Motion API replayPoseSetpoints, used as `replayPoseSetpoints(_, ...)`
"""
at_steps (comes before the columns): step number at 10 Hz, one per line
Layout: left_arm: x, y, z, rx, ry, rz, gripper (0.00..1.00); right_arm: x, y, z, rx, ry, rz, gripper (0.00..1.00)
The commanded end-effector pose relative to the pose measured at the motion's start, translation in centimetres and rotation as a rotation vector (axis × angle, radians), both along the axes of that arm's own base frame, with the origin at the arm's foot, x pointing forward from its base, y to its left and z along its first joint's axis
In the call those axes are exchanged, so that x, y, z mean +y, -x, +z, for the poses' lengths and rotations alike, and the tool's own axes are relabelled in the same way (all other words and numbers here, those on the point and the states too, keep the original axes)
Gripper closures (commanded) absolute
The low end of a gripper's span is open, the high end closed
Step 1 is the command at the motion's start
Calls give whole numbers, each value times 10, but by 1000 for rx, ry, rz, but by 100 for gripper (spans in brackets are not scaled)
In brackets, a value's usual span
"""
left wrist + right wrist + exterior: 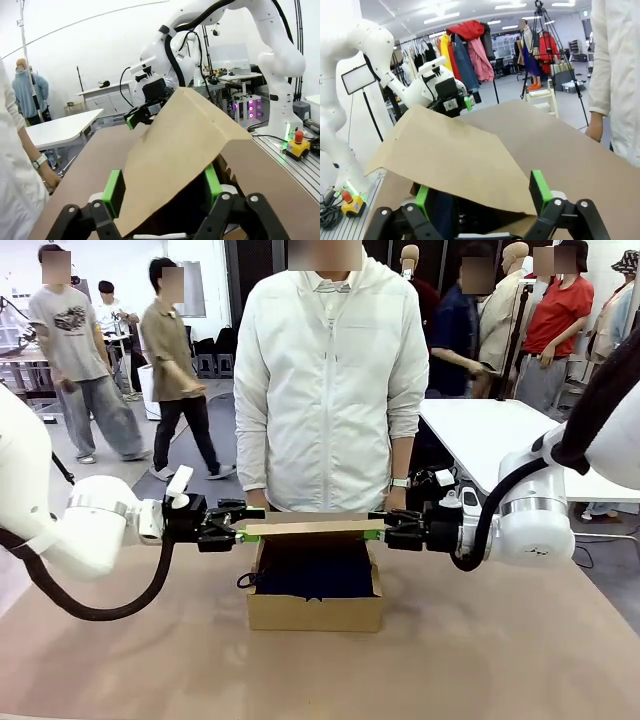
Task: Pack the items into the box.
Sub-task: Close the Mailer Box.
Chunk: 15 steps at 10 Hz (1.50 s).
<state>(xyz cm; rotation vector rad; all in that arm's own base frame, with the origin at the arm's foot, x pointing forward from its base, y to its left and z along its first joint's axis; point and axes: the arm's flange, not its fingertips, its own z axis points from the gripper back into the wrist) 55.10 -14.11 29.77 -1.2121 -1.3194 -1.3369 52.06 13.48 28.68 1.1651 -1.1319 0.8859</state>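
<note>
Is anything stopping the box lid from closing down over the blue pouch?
Nothing visible. The lid flap hangs over the open box, with the blue pouch lying low inside. The left gripper and right gripper are at the flap's two ends.

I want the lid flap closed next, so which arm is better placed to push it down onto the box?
Neither clearly. The left end effector and right end effector sit open at opposite ends of the raised lid flap, equally near. The navy-blue pouch already lies in the box. Both together seems best.
</note>
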Motion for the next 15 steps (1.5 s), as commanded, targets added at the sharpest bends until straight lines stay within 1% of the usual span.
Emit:
replayPoseSetpoints(1, 18, 20, 10, -59, -10, 55, 0, -28, 12, 10, 8, 84, -13, 0)
replayPoseSetpoints(3, 57, 32, 23, -87, -2, 178, 0, -68, 26, 22, 19, 88, -27, 0)
replayPoseSetpoints(4, 76, 38, 32, -90, 48, 229, 0, -86, 28, 27, 40, 28, -36, 0)
replayPoseSetpoints(5, 77, 37, 40, -79, 184, 227, 0, -88, 25, 30, 44, -35, -71, 0)
replayPoseSetpoints(6, 67, 31, 43, -85, 224, 275, 0, -73, 18, 31, 66, -61, -128, 0)
replayPoseSetpoints(7, 52, 21, 41, -89, 233, 270, 0, -51, 9, 29, 53, -32, -145, 0)
replayPoseSetpoints(8, 28, 6, 32, -55, 230, 215, 0, -30, 0, 30, 32, -38, -122, 0)
replayPoseSetpoints(9, 7, -3, 23, -45, 198, 177, 0, -13, -8, 31, -2, -4, -98, 0)
replayPoseSetpoints(10, -14, -11, 14, -45, 137, 171, 0, 3, -15, 30, -20, 58, -46, 0)
replayPoseSetpoints(11, -35, -16, 4, -26, 82, 125, 0, 18, -17, 28, -22, 90, -4, 0)
replayPoseSetpoints(12, -56, -19, -11, -2, -8, 81, 0, 33, -16, 26, -21, 116, 52, 0)
replayPoseSetpoints(13, -69, -18, -24, 32, -46, 6, 0, 43, -10, 22, -38, 183, 83, 0)
replayPoseSetpoints(14, -74, -16, -33, 33, -87, -20, 0, 51, -3, 15, -59, 260, 153, 0)
replayPoseSetpoints(15, -75, -13, -39, 35, -107, -34, 0, 54, 5, 8, -91, 302, 186, 0)
